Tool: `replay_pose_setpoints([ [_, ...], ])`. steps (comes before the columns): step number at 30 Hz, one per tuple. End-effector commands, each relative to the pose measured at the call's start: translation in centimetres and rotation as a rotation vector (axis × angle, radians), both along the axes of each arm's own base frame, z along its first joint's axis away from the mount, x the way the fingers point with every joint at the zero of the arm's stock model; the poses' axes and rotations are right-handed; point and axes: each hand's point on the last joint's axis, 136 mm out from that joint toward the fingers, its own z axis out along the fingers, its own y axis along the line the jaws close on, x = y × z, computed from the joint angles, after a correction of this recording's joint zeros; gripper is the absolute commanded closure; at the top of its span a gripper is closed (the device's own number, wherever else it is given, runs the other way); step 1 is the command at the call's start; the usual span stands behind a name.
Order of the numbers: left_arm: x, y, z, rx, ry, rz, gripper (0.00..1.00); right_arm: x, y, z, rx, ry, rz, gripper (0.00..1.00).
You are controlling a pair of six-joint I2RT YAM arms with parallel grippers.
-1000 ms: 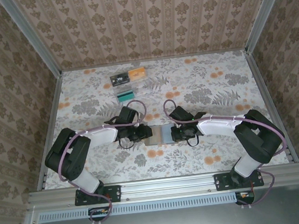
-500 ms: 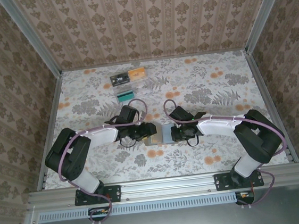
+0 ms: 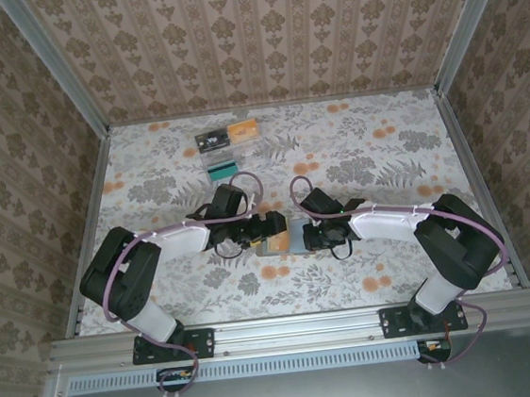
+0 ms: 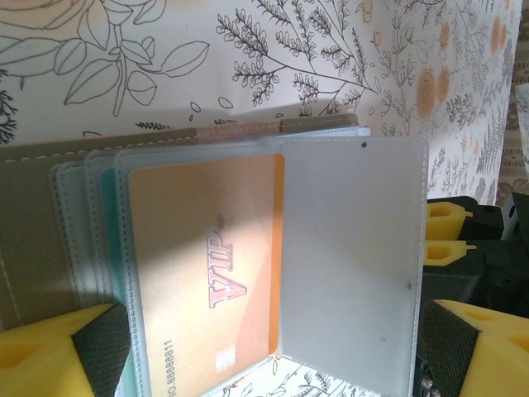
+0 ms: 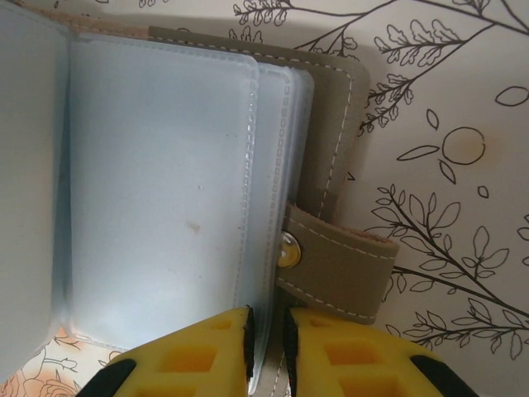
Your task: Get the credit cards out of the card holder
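Note:
The card holder [image 3: 286, 240] lies open between both grippers, its grey-brown cover [image 4: 33, 231] flat on the table. Its clear sleeves are fanned out; one sleeve holds an orange credit card [image 4: 207, 265] printed VIP. A frosted whitish sleeve page [image 4: 351, 256] stands turned up beside it. My left gripper [image 3: 272, 227] [image 4: 273, 360] is open, with its yellow fingers [image 4: 50, 364] wide apart on either side of the sleeves. My right gripper [image 3: 310, 237] [image 5: 266, 335] is slightly open at the card holder's sleeve edge [image 5: 277, 198], next to the snap strap [image 5: 339, 265].
At the back left lie a black card [image 3: 208, 140], an orange card [image 3: 243, 129] and a teal card [image 3: 223, 169]. Aluminium rails [image 3: 88, 227] and patterned walls enclose the floral table [image 3: 384, 157].
My left gripper has risen a little, staying by the card holder's left half. The right gripper has stayed in place on the holder.

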Motion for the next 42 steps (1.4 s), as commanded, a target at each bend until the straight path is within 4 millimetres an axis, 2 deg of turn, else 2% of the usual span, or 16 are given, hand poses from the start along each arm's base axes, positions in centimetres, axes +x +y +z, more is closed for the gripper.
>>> replay_pose_setpoints([
  [1,-0.3,-0.3,0.1,0.014,-0.009,-0.03,0.06,-0.6,-0.5,-1.4,-0.048,0.034,-0.005,0.78],
  [5,-0.1,0.3,0.3,0.037,-0.024,-0.022,0.05,-0.5,-1.1,-0.9,-0.065,0.02,-0.016,0.75],
  [7,0.0,0.6,0.4,0.04,-0.025,-0.017,0.05,-0.3,-1.5,-0.4,-0.075,0.003,-0.031,0.7],
  [11,0.1,1.2,0.4,0.056,-0.031,-0.007,0.06,0.5,-2.5,1.4,-0.093,-0.052,-0.071,0.62],
  [14,0.4,2.0,0.5,0.076,-0.039,0.01,0.07,1.2,-2.9,3.3,-0.077,-0.093,-0.095,0.61],
  [17,0.7,2.9,0.9,0.099,-0.056,0.028,0.11,1.7,-1.9,5.2,-0.016,-0.128,-0.084,0.6],
  [20,0.8,3.7,1.1,0.121,-0.067,0.034,0.13,2.2,-0.2,6.8,0.065,-0.141,-0.059,0.6],
  [22,0.7,4.2,1.0,0.141,-0.068,0.037,0.18,2.5,1.3,7.8,0.134,-0.145,-0.032,0.61],
  [24,0.7,4.9,0.7,0.165,-0.065,0.053,0.27,2.7,2.7,8.3,0.191,-0.134,-0.01,0.64],
  [27,0.9,6.0,0.0,0.2,-0.058,0.079,0.48,2.9,4.7,8.8,0.262,-0.114,0.019,0.69],
  [32,1.1,6.7,-0.7,0.225,-0.052,0.075,0.69,3.2,6.6,8.2,0.324,-0.062,0.026,0.75],
  [34,1.2,6.5,-0.9,0.219,-0.048,0.065,0.86,3.3,7.0,7.4,0.337,-0.031,0.016,0.79],
  [35,1.3,6.3,-1.0,0.216,-0.045,0.063,0.89,3.3,7.2,6.9,0.345,-0.017,0.01,0.79],
  [42,1.4,5.5,-2.0,0.187,-0.017,0.052,0.91,3.5,7.8,4.3,0.367,0.061,-0.035,0.83],
])
